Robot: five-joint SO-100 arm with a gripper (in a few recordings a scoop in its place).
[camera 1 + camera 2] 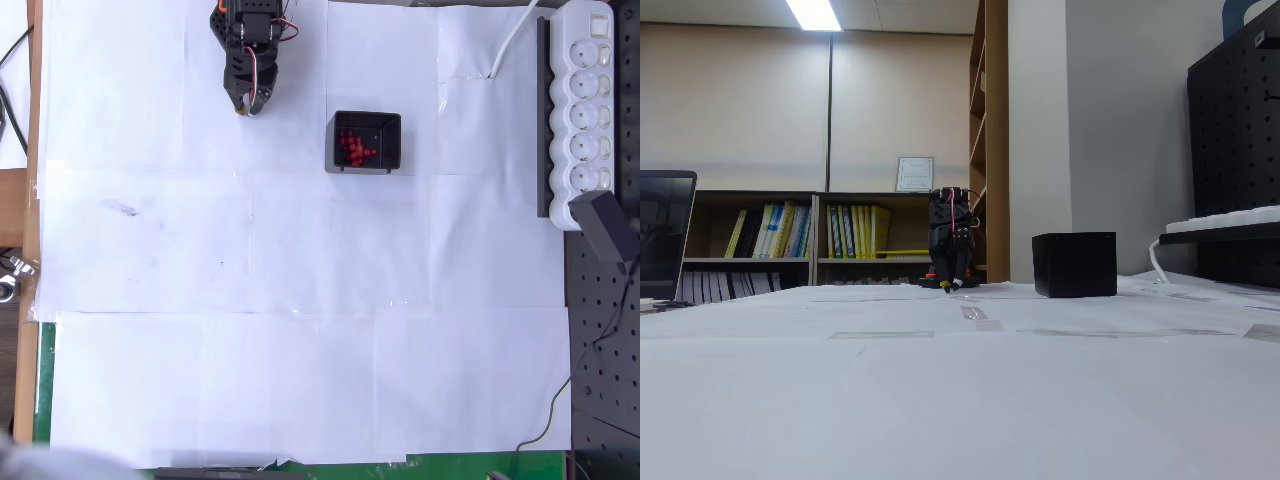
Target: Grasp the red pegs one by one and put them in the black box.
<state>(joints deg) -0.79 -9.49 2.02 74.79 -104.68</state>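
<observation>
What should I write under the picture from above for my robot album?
Red pegs piled inside the black box on white paper, with the robot's gripper resting off to its left.

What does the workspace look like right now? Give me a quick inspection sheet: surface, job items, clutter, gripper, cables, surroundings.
Surface: white paper sheets taped over the table, with a faint smudge at the overhead view's left.
Job's things: black box upright, with the red pegs clustered inside; no loose pegs seen on the paper.
Clutter: nothing seen on the paper.
Gripper: gripper hangs tip-down left of the box in the overhead view, apart from it, holding nothing visible; whether it is open cannot be told.
Cables: white cable runs from the white power strip; a black adapter is plugged in.
Surroundings: bookshelves behind; black pegboard on the right.
</observation>
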